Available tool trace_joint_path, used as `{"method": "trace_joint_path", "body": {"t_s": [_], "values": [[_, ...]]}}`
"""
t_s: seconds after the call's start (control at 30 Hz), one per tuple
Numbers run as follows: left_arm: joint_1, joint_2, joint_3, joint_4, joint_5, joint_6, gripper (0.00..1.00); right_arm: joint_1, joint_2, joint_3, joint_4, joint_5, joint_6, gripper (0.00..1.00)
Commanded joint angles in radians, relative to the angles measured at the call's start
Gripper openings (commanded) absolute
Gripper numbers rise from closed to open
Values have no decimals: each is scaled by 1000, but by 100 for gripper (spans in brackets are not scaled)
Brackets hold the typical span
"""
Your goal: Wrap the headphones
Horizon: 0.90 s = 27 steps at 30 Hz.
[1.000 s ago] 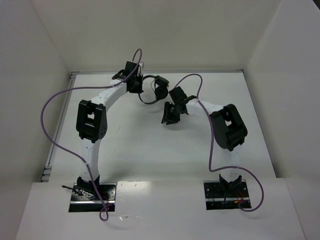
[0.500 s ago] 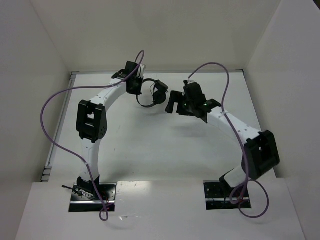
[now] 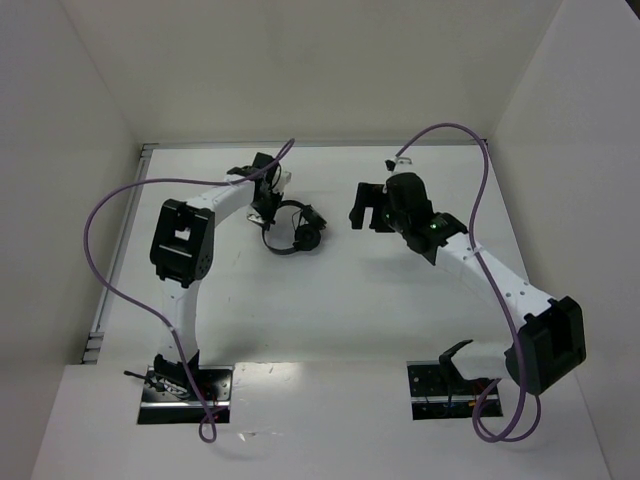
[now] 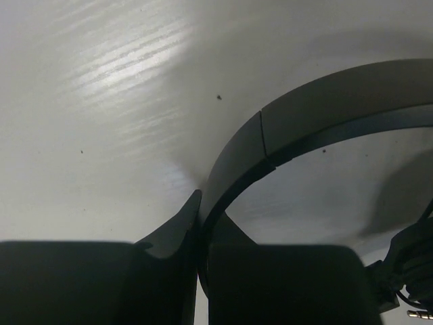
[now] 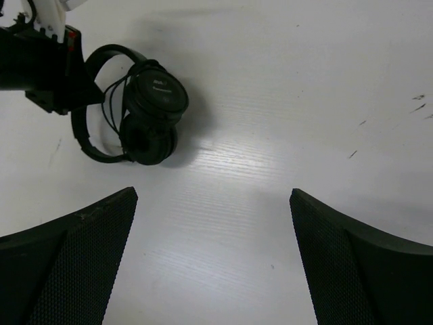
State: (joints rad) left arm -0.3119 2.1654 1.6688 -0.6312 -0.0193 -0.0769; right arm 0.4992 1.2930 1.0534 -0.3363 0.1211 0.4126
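The black headphones sit low over the white table, back centre, with both ear pads folded together and thin cord looped around them. My left gripper is shut on the arched headband, pinched between the two fingers. A cord plug shows at the lower right of the left wrist view. My right gripper hangs to the right of the headphones, apart from them. Its jaws stand wide open over bare table with nothing between them.
White walls enclose the table at the back and on both sides. A metal rail runs along the left edge. Purple arm cables arc above both arms. The arm bases sit at the near edge.
My right gripper has opened wide and let go of the headphones, and its arm has swung out to the right. My left gripper has brought the headphones down and nearer.
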Motion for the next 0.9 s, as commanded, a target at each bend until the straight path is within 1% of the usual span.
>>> {"method": "trace_joint_path", "body": {"t_s": [0.0,0.03,0.07,0.1,0.2,0.3,0.37,0.47,0.53,0.7,0.87], "values": [[-15,-87,-12,12,2,38,1,-5,-23,-35,29,43,-57,100],[-24,-87,-24,11,-10,39,1,-5,-23,-44,39,43,-57,100],[-24,-87,-24,2,-19,48,4,-5,-32,-44,39,43,-57,100],[-35,-87,-24,-11,-19,48,6,-5,-32,-55,39,52,-57,100],[-35,-87,-34,-24,-19,48,6,-5,-44,-76,60,52,-57,100],[-35,-78,-55,-33,-50,48,7,-14,-44,-86,69,43,-57,100],[-35,-78,-67,-33,-70,39,10,-14,-44,-86,69,23,-57,100],[-35,-87,-76,-33,-70,29,19,-14,-44,-95,88,14,-57,100],[-35,-87,-76,-33,-79,29,23,-14,-44,-95,97,5,-57,100],[-35,-108,-76,-24,-88,19,24,-14,-35,-86,97,-15,-57,100],[-35,-128,-57,-24,-88,9,36,-14,-26,-73,106,-35,-57,100]]}}
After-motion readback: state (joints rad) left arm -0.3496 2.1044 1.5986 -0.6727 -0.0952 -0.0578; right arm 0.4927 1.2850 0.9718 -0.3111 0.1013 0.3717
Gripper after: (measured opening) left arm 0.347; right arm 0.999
